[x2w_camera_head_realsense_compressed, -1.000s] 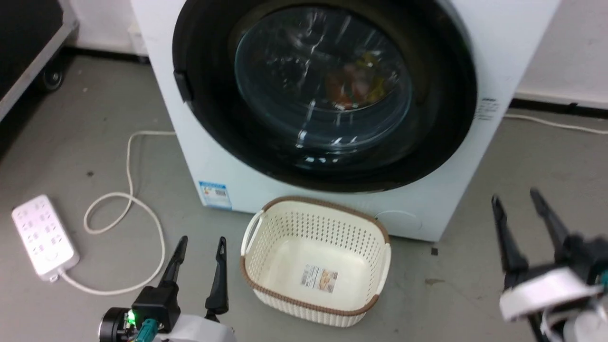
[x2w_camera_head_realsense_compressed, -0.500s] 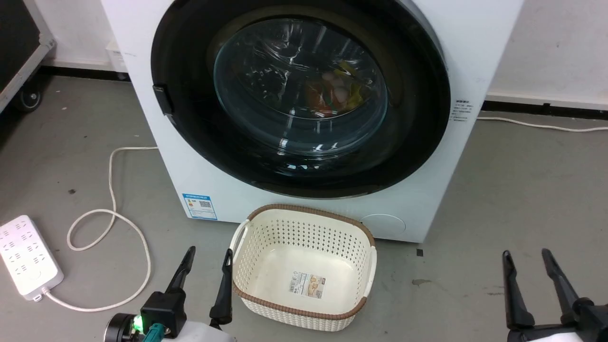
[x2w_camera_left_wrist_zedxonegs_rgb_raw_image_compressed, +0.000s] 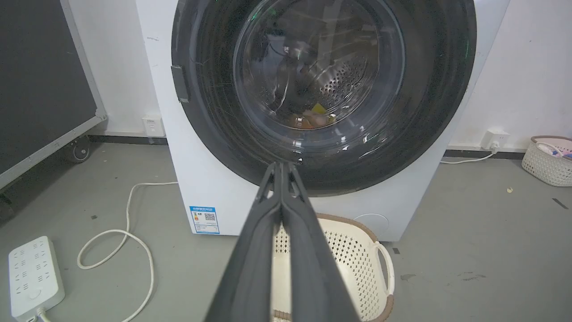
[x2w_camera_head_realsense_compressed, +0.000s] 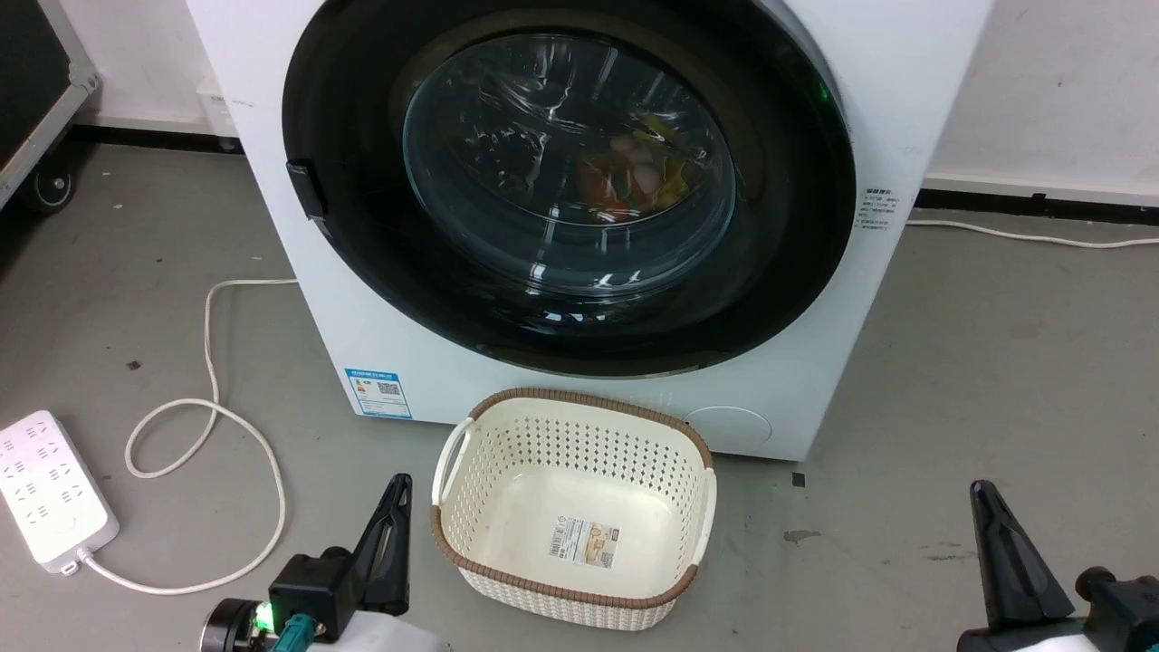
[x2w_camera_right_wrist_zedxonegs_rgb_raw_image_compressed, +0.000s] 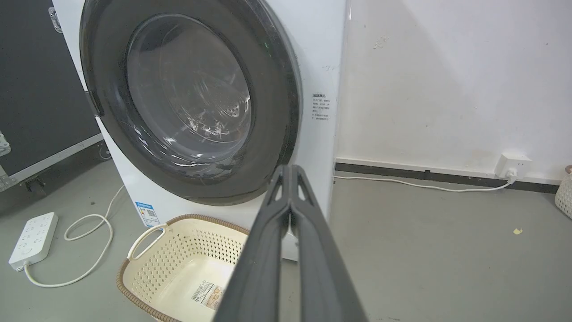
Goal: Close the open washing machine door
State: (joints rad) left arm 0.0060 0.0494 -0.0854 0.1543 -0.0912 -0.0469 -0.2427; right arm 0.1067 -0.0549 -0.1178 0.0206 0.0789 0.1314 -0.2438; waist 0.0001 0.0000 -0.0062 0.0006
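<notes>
The left gripper is held low over the floor. Its two fingers are pressed tight together, and nothing is held between them. The right gripper is held low near the floor's right side. Its two fingers are pressed together too, with nothing held.

Just beside the left gripper, one cream basket is set on the floor, just in front of the white washing machine. A paper label is seen on the basket's bottom.

The washing machine door is seen lying flat against the front of the machine. Coloured clothes are seen through its glass.

One white power strip with one looped cord is laid by the floor's left edge.

In the left wrist view, a second basket is seen far to the right by the wall. Two wall sockets are counted there. In the right wrist view, the machine's white side is seen.
</notes>
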